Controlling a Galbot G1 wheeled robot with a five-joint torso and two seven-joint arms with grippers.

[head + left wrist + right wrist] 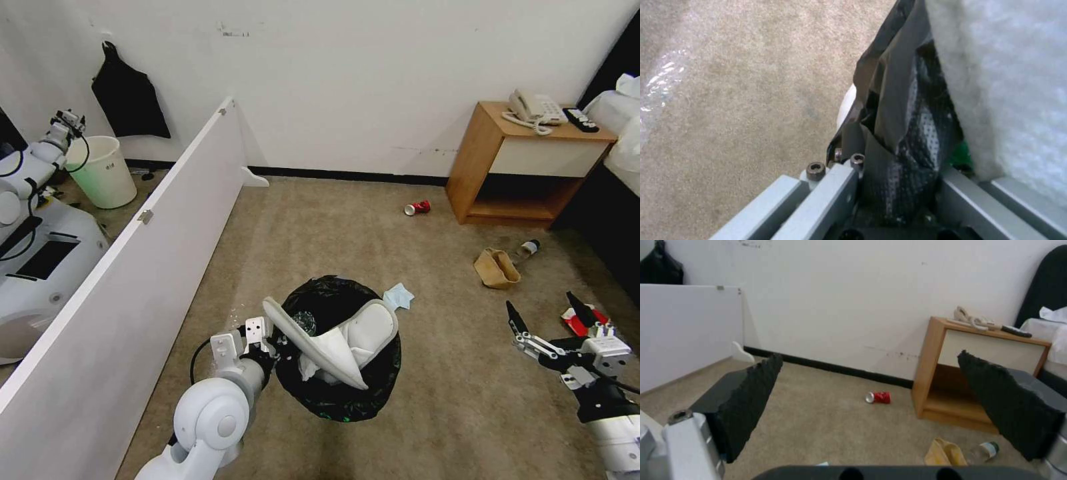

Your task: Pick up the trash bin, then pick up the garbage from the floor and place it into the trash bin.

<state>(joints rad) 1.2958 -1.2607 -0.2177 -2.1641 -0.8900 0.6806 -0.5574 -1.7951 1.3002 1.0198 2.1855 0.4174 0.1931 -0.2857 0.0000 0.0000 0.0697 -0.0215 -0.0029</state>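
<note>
The left gripper [270, 347] is clamped on the bin's [347, 393] bag-lined rim, slippers [333, 333] jutting over the edge. The right gripper [548, 313] hangs spread wide and empty over bare carpet; the can [879, 397] lies well ahead of it, the paper bag [945, 453] nearer.

Even, bright indoor light falls soft on the carpet [400, 400] with only faint shadows, the head view bows straight lines at its edges, the left wrist view is blurred on the close white slipper [1009, 100], and the right wrist view is hazy.
</note>
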